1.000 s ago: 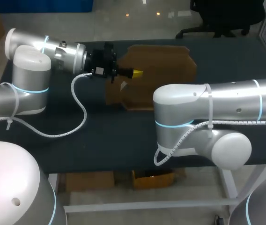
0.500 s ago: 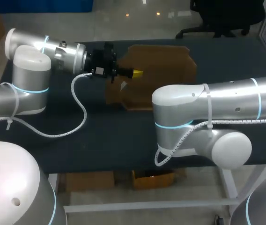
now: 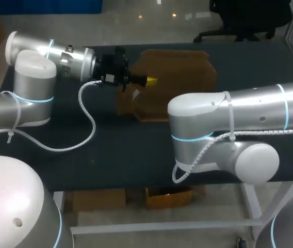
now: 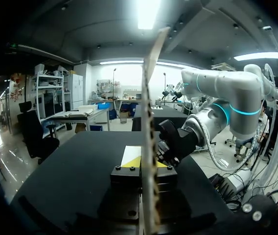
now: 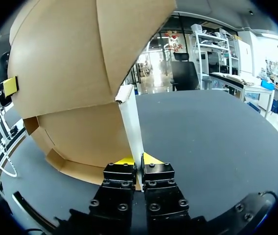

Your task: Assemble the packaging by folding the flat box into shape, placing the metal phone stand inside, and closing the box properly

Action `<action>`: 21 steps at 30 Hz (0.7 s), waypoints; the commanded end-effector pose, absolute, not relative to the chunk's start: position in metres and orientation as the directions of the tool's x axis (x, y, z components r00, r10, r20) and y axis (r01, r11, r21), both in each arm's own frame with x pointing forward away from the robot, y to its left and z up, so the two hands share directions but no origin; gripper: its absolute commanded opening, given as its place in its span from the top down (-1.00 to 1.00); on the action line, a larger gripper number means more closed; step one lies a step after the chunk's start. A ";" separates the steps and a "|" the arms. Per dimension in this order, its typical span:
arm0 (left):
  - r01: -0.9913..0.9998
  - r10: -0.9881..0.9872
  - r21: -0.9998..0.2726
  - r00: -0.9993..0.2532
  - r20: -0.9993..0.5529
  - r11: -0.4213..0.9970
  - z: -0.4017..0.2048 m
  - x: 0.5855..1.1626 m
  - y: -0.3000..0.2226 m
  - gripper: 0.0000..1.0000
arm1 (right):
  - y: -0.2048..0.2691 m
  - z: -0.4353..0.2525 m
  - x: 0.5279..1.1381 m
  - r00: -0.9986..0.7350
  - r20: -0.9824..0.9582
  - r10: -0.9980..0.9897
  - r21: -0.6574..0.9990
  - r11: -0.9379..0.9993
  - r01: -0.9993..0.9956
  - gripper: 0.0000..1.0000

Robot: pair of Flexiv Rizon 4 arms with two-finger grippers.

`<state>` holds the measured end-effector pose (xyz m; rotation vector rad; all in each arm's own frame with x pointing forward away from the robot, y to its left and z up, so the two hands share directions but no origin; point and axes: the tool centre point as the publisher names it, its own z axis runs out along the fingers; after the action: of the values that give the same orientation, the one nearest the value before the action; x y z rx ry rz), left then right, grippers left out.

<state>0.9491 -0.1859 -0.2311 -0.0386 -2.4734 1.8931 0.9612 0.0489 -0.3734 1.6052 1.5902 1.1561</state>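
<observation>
The left tool (image 4: 147, 163) pinches a thin panel of the brown corrugated box (image 3: 182, 72); right tool (image 5: 138, 159) clamps its pale flap (image 5: 130, 122).

Plain brown cardboard box (image 3: 182, 72), matt black table (image 3: 126, 155), silver-grey left arm (image 3: 30, 77) and right arm (image 3: 249, 108) with cyan rings, bright yellow fingertips (image 5: 151, 158), white cable (image 3: 87, 121)

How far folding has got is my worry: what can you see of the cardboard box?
The cardboard box is plain brown, a creased blank partly opened, its panels rising from the dark table. The left gripper pinches one panel's edge; the right gripper clamps a pale strip at a fold.
</observation>
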 end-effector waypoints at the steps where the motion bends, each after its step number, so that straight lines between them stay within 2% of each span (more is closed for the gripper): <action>1: 0.003 0.036 -0.965 -0.999 0.006 0.262 -0.234 0.949 -0.186 1.00 | 0.050 -0.372 0.965 -0.106 0.168 0.980 0.873 -0.098 0.478 1.00; 5: 0.003 0.036 -0.965 -0.999 0.006 0.262 -0.234 0.949 -0.186 1.00 | 0.051 -0.372 0.965 -0.120 0.165 0.979 0.871 -0.088 0.484 1.00; 6: 0.010 0.039 -0.963 -0.999 0.000 0.269 -0.233 0.949 -0.186 0.92 | 0.051 -0.371 0.965 -0.121 0.165 0.979 0.871 -0.086 0.484 1.00; 7: 0.016 0.042 -0.960 -0.999 -0.004 0.280 -0.232 0.948 -0.186 0.51 | 0.051 -0.371 0.965 -0.124 0.164 0.979 0.870 -0.084 0.485 1.00; 8: 0.016 0.042 -0.957 -0.999 -0.004 0.288 -0.232 0.948 -0.187 0.41 | 0.051 -0.371 0.965 -0.126 0.163 0.978 0.870 -0.083 0.485 1.00; 10: 0.023 0.044 -0.948 -0.999 -0.009 0.316 -0.231 0.948 -0.189 0.09 | 0.052 -0.371 0.965 -0.129 0.163 0.978 0.870 -0.081 0.486 1.00; 11: 0.025 0.045 -0.944 -0.999 -0.011 0.328 -0.230 0.948 -0.190 -0.58 | 0.052 -0.371 0.965 -0.130 0.163 0.978 0.870 -0.081 0.486 1.00; 12: 0.028 0.046 -0.943 -0.999 -0.013 0.332 -0.230 0.948 -0.191 -0.85 | 0.051 -0.370 0.965 -0.132 0.163 0.978 0.871 -0.080 0.486 1.00; 13: 0.031 0.047 -0.941 -0.999 -0.016 0.337 -0.229 0.947 -0.192 -1.00 | 0.051 -0.370 0.964 -0.134 0.163 0.978 0.871 -0.079 0.485 1.00; 21: 0.069 0.039 -0.925 -0.998 -0.058 0.373 -0.217 0.945 -0.184 -1.00 | 0.049 -0.364 0.961 -0.178 0.169 0.969 0.869 -0.062 0.491 1.00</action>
<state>0.9512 -0.1892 -0.2250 -0.1131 -2.6016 1.7863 0.9603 0.0556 -0.3685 1.5611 1.6694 1.1751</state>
